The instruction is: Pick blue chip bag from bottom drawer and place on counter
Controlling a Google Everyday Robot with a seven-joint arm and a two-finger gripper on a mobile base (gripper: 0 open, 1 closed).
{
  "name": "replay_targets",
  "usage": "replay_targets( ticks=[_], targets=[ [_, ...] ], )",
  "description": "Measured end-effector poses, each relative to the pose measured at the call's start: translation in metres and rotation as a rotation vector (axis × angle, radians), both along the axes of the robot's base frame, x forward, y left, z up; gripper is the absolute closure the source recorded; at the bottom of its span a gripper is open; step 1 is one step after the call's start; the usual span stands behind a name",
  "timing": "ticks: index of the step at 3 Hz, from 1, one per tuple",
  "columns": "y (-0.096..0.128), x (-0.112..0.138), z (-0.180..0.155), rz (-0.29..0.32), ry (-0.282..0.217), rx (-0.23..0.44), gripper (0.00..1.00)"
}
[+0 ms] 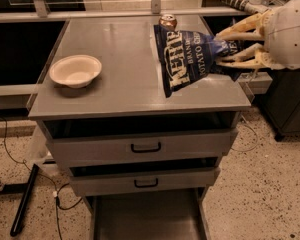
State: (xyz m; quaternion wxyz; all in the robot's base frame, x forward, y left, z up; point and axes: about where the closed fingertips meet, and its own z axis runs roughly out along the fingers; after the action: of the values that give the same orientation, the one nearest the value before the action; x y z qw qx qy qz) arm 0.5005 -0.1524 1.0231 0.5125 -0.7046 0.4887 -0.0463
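Beyond the gripper point(224, 48), which pinches its end, the bag point(187, 59) tilts over the counter point(115, 79). Placing is in hand; next, lower and let go.

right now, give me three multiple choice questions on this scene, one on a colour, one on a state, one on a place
1. The bowl is: A red B white C green
2. The bottom drawer is: A shut B pulled out C missing
3. The chip bag is: A in the bowl B in the bottom drawer C in the gripper, over the counter's right side
Key: 1 B, it looks off-white. 2 B, its floor lies in open view. 3 C, the gripper's fingers pinch its end above the counter.
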Motion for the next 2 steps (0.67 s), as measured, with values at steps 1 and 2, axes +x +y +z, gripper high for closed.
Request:
replay_targets(
  ticks=[1,2],
  targets=[
    [0.008,0.017,-0.004,0.017,-0.002,0.043,1.00],
    [0.021,0.070,-0.001,-0.001,-0.012,0.144,1.00]
  ],
)
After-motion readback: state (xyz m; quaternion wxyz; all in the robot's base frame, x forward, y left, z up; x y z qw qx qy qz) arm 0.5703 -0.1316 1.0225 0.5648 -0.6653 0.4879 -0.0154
